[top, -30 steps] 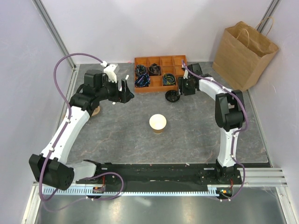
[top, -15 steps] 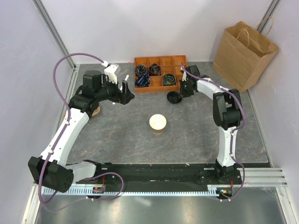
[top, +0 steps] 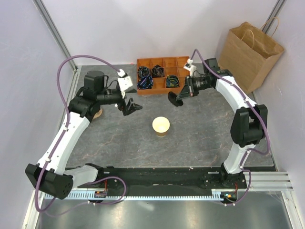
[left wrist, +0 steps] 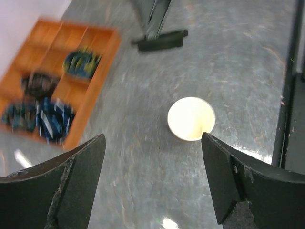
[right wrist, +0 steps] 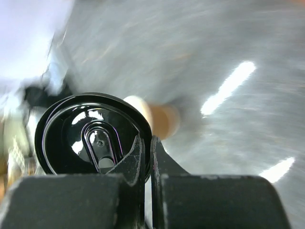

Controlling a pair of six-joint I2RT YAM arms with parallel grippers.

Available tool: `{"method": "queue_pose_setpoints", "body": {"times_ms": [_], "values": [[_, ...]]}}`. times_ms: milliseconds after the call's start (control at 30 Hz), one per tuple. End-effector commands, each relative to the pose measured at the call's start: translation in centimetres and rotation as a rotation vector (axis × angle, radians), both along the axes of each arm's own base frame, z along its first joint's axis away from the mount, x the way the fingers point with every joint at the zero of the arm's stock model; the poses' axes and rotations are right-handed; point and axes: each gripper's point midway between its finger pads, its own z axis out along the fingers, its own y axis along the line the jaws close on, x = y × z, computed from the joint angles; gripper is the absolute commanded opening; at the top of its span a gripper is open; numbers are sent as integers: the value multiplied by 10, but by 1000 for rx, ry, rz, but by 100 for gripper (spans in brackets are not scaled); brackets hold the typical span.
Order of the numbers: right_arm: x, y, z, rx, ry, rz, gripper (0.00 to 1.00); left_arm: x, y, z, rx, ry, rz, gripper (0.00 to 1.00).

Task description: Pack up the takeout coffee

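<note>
While both arm bases sit at your near edge, the first thing out on the grey table (top: 205, 138) is the coffee cup (top: 161, 126). It stands upright near the middle of the table, between the two arms. Its mouth is uncovered, so you see the pale inside.

Just beyond the cup and to its left is your left gripper (top: 131, 107). Its jaws are spread wide and it has hold of nothing. Its wrist camera looks down between the two dark fingers (left wrist: 71, 186) onto the cup, which shows in the gap nearer the right-hand finger and touches neither.

Beyond the cup and a little to its right is your right gripper (top: 178, 97). It is pinched tight on the rim of the black lid (right wrist: 90, 138). The lid is tilted up on edge and well apart from the cup. In the right wrist view its glossy face with the oval sip tab fills the lower left, and the cup is a blur behind it. The lid's low edge hangs clear of the table.

Under the left arm's elbow a tan object (top: 98, 113) peeps out, mostly hidden.

Farther back, against the far wall, lies the orange tray (top: 162, 60). Several of its compartments hold dark and blue bundles too small to make out. At the far right corner the brown paper bag (top: 248, 59) stands upright with its mouth open and its handles up, well apart from both cup and lid.
</note>
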Motion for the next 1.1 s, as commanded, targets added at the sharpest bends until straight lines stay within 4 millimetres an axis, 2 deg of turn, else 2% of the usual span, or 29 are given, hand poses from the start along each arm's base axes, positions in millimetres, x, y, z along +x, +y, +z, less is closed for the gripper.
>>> {"method": "queue_pose_setpoints", "body": {"times_ms": [0,33,100,133,200,233,300,433,567,667,800,867,967,1000,1067], "values": [[-103,38,39,154,72,373,0,-39,-30,30,2,-309,-285,86],[-112,39,41,157,42,412,0,-47,-37,27,8,-335,-324,86],[-135,42,41,170,93,456,0,-58,-43,24,15,-374,-368,86],[-140,42,41,174,84,480,0,-70,-49,20,23,-412,-416,86],[-158,44,42,177,137,524,0,-83,-53,12,40,-449,-462,88],[-162,45,42,182,113,561,0,-97,-59,5,50,-486,-516,90],[-174,50,44,178,144,588,0,-110,-64,-9,73,-502,-568,93],[-189,58,45,163,135,643,0,-122,-73,-19,95,-506,-622,93],[-199,67,48,157,132,683,0,-123,-87,-27,117,-471,-633,90],[-203,71,50,156,136,699,0,-121,-99,-26,106,-459,-602,84],[-208,76,53,156,131,717,0,-127,-107,-49,129,-419,-602,78],[-212,77,53,145,124,732,0,-126,-111,-47,111,-423,-586,74],[-214,77,53,142,121,738,0,-126,-115,-42,85,-383,-560,58],[-213,77,53,140,116,737,0,-126,-116,-44,81,-351,-547,47],[-210,78,57,134,90,740,0,-123,-117,-46,85,-305,-519,35]]}}
